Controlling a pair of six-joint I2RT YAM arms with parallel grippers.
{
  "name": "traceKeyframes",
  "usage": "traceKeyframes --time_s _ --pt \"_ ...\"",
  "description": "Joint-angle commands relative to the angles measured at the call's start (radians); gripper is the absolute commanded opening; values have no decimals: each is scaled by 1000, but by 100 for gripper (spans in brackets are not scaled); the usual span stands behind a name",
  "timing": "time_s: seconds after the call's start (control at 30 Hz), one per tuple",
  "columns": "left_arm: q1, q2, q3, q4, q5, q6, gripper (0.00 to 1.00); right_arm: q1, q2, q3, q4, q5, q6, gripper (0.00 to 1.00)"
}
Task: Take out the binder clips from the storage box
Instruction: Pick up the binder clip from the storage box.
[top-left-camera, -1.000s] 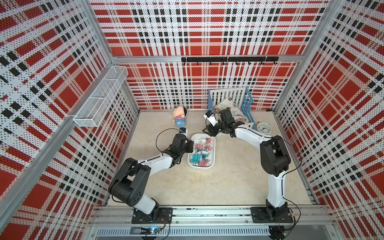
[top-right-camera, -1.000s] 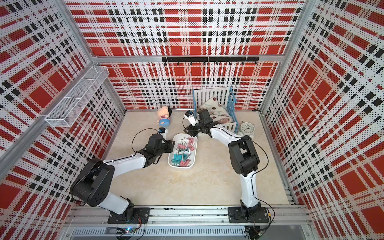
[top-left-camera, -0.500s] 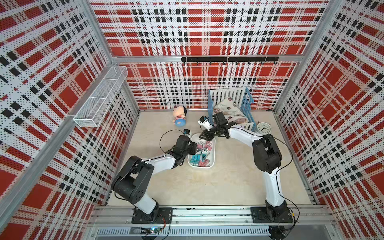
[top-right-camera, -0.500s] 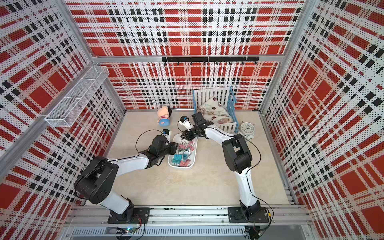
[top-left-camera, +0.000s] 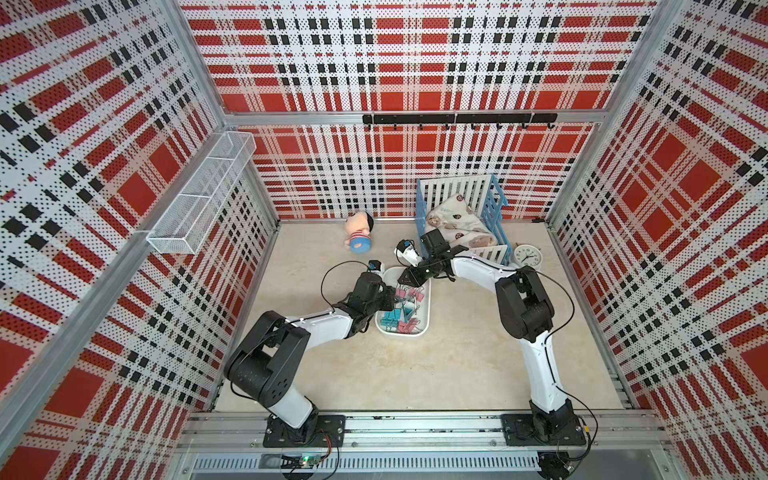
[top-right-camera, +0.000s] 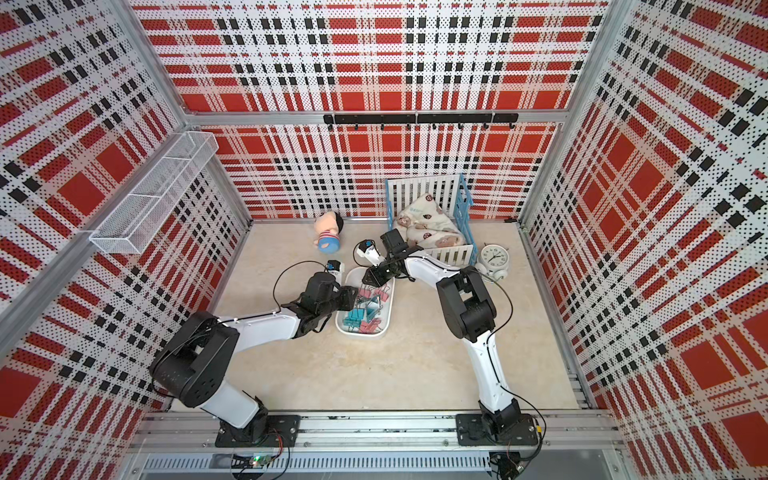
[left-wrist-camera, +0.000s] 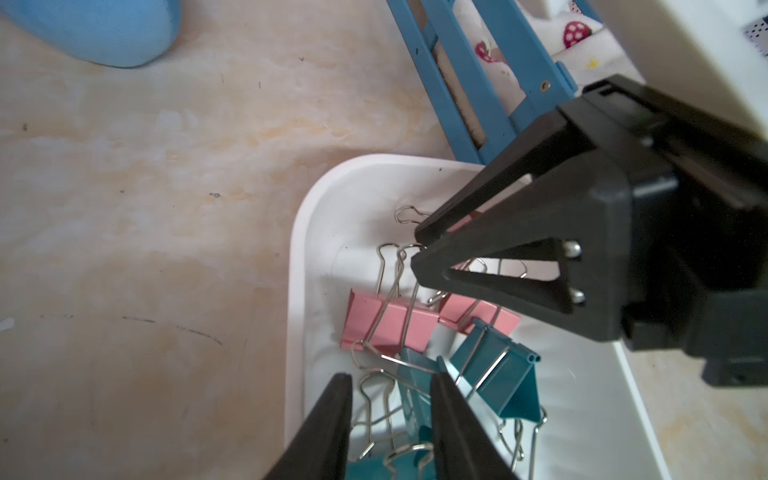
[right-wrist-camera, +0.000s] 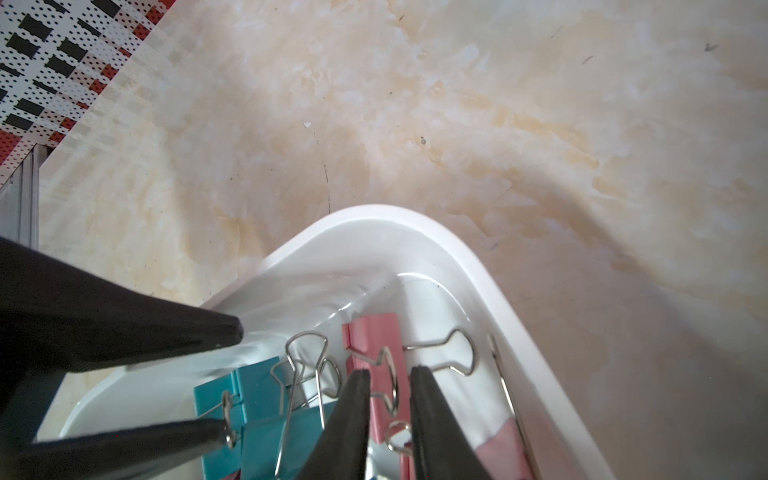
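Observation:
The white storage box lies mid-table with several pink and teal binder clips in it. Both grippers reach into its far half. My left gripper is open, its fingers astride a teal clip and some wire handles. My right gripper has closed to a narrow gap on a pink clip, whose wire handle lies between the fingers. The right gripper also shows in the left wrist view, tips close together among wire loops.
A white-and-blue toy crib with a blanket stands at the back, just behind the right wrist. A doll lies back left of the box and an alarm clock back right. A wire-mesh basket hangs on the left wall.
The right gripper has moved from the box's far edge down into it. The right jaws have narrowed around the pink clip. The left jaws have hardly changed.

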Motion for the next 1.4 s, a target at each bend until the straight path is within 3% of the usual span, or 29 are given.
traceKeyframes --time_s 0.0,0.23,0.87,1.37 --pt "-5 5 -19 1 -12 -3 39 11 30 37 -17 -28 0 19" --pt "3 9 -7 -12 -9 4 39 13 29 48 -30 -44 3 0" --pt "9 -7 -6 -14 -9 8 39 -25 -233 -57 -31 21 -6 0" --pt "5 11 3 -22 -10 19 38 -164 -593 -465 58 47 78 0"
